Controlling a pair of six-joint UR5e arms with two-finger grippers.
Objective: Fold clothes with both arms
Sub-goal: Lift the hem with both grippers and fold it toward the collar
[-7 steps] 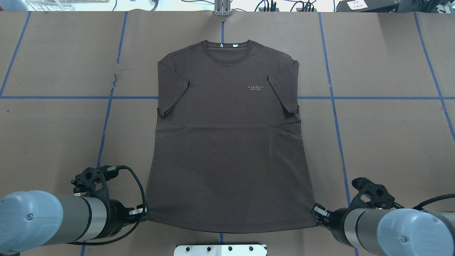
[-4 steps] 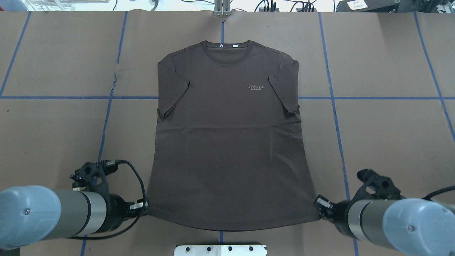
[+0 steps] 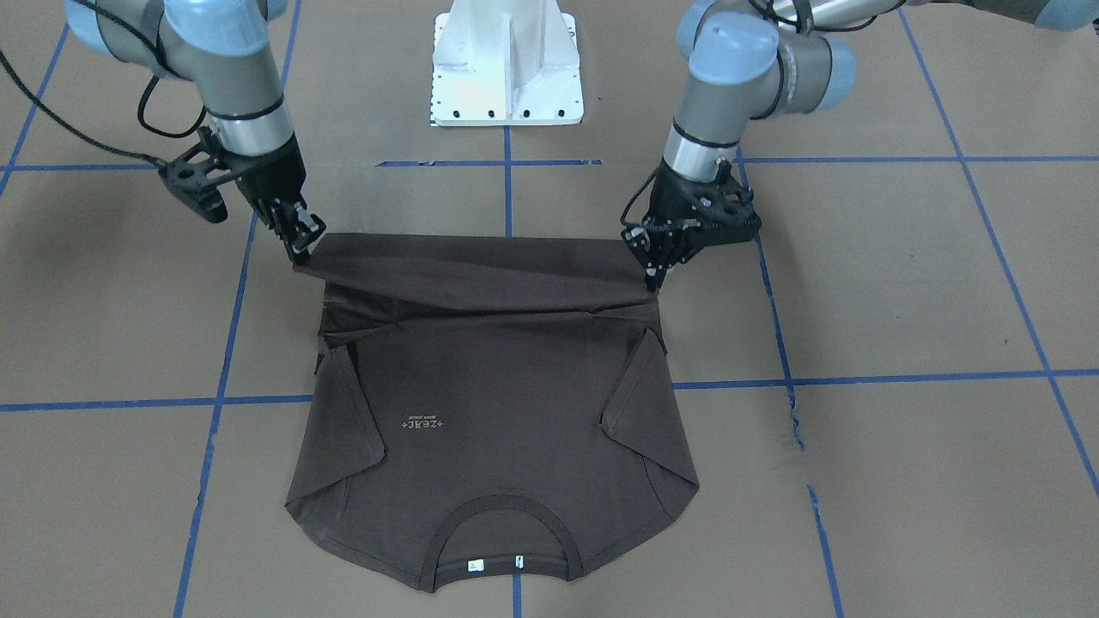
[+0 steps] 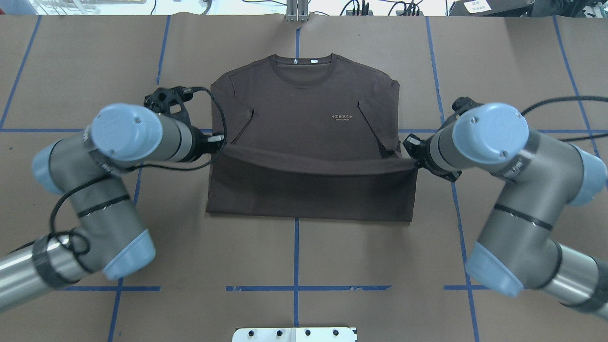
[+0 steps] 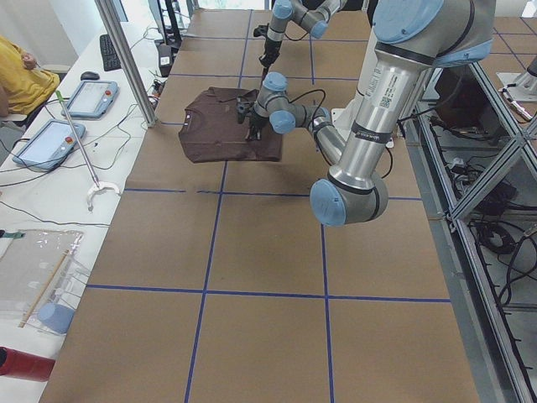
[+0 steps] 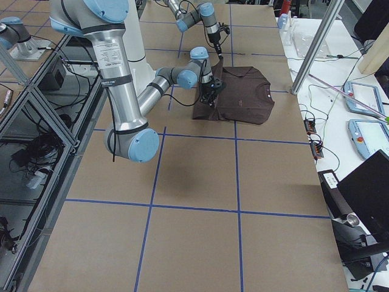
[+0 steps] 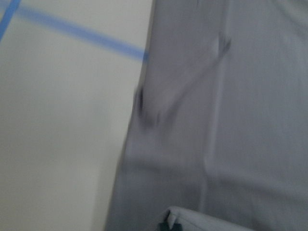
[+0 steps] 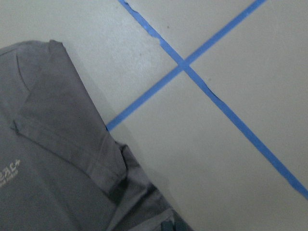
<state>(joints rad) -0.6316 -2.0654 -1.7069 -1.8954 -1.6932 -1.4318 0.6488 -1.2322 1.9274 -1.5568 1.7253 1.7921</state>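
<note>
The dark brown T-shirt (image 4: 304, 99) lies face up on the table, collar (image 4: 304, 61) at the far side, sleeves folded in. Its lower part is doubled over, and the hem hangs as a raised band across the middle. My left gripper (image 4: 221, 144) is shut on the hem's left corner. My right gripper (image 4: 412, 159) is shut on the right corner. In the front-facing view the shirt (image 3: 498, 412) shows with the left gripper (image 3: 655, 276) and the right gripper (image 3: 300, 249) holding the hem taut above it. The wrist views show cloth (image 7: 231, 120) and a sleeve (image 8: 57, 154), with the taped table beside them.
The table is covered in brown paper with blue tape lines (image 4: 498, 130). The white base block (image 3: 506, 60) stands at the robot's side. A metal post (image 4: 297, 12) is at the far edge. Side tables with tablets (image 5: 88, 96) flank the far side.
Both grippers have lifted the hem corners from the near edge and carried them away from the robot to about mid-shirt. The lower part of the shirt is now doubled over.
</note>
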